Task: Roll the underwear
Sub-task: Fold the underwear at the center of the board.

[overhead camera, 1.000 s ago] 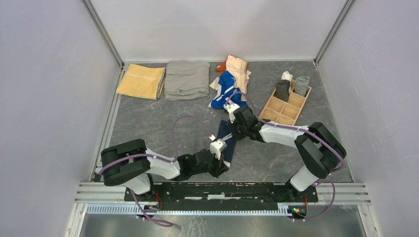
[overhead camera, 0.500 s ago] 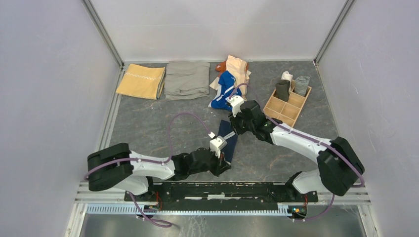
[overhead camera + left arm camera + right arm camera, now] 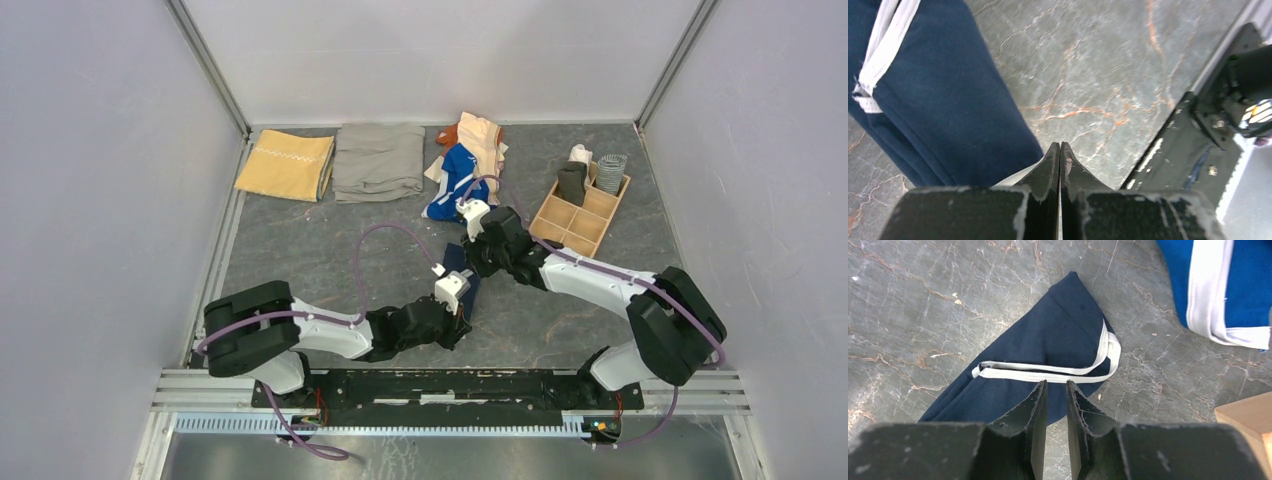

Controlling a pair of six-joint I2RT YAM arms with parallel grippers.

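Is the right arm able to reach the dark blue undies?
Probably yes. The right gripper sits right at the edge of the navy underwear, fingers slightly apart, and nothing lies between them.

Navy briefs (image 3: 943, 100): largely covered from above; cut off in left wrist view.
Blue piece (image 3: 1228, 280): cut off top-right.
Box (image 3: 1248, 422): only a corner.

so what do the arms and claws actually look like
Both the left arm and right arm have white links with bulky black joints, and a purple cable loops along each. The left claw and right claw have flat black fingers, tapered, with scuffed whitish edges.
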